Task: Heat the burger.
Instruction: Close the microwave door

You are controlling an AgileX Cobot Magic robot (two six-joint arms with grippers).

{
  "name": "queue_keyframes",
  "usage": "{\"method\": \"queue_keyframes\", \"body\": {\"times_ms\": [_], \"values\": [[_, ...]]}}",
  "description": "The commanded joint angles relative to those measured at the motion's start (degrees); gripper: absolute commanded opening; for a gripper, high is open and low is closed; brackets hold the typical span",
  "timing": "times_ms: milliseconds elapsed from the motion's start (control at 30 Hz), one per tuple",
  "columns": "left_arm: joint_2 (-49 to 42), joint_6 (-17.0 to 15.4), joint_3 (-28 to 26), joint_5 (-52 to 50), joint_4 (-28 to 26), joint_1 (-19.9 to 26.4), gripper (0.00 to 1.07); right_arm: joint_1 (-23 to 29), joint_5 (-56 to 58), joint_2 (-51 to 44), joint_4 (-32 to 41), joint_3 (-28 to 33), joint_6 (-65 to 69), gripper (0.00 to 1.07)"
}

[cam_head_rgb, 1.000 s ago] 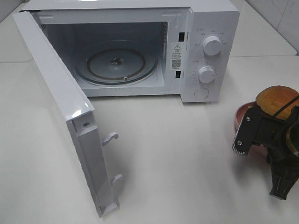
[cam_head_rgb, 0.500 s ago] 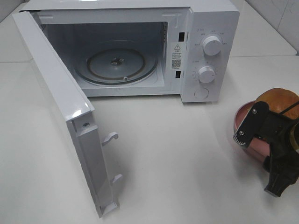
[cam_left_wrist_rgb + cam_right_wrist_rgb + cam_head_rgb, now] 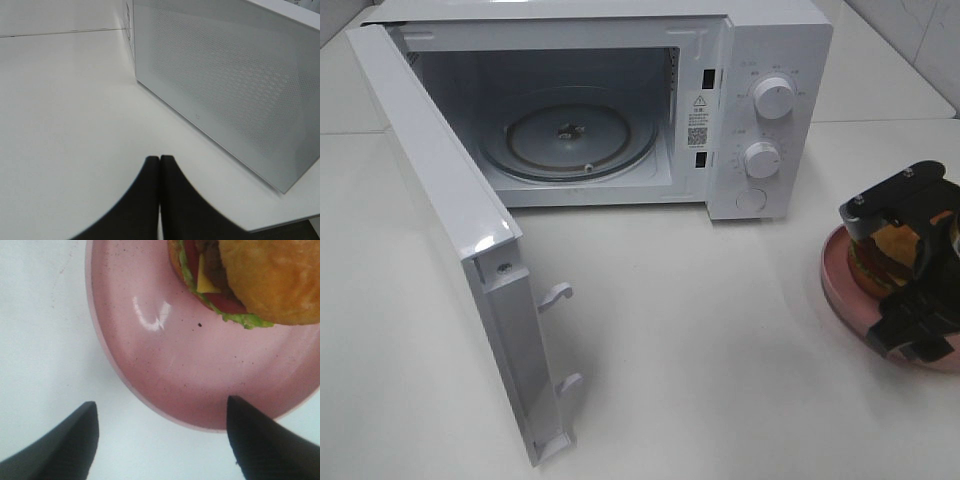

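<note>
While the microwave stands at the far edge of the tabletop with its door swung wide, the burger sits on the pink plate at the right edge. Right gripper hovers above the plate's rim, jaws spread wide, nothing between them; the burger lies just beyond the tips, untouched. Glass turntable inside the cavity is bare. Left gripper is over the tabletop beside the door's outer face, fingers pressed together, holding nothing.
</note>
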Motion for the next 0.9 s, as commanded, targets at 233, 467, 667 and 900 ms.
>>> {"method": "queue_keyframes", "body": {"times_ms": [233, 467, 667, 900], "values": [[-0.4, 0.0, 0.1, -0.5, 0.1, -0.1, 0.0, -4.4, 12.3, -0.5, 15.6, -10.0, -5.4, 0.72], [-0.4, 0.0, 0.1, -0.5, 0.1, -0.1, 0.0, -18.0, 18.4, -1.0, 25.4, -12.3, -8.8, 0.72], [-0.4, 0.0, 0.1, -0.5, 0.1, -0.1, 0.0, -21.0, 21.0, -4.9, 27.3, -12.1, -7.6, 0.72], [-0.4, 0.0, 0.1, -0.5, 0.1, -0.1, 0.0, -20.9, 24.9, -17.5, 26.6, -9.6, -10.1, 0.72]]}}
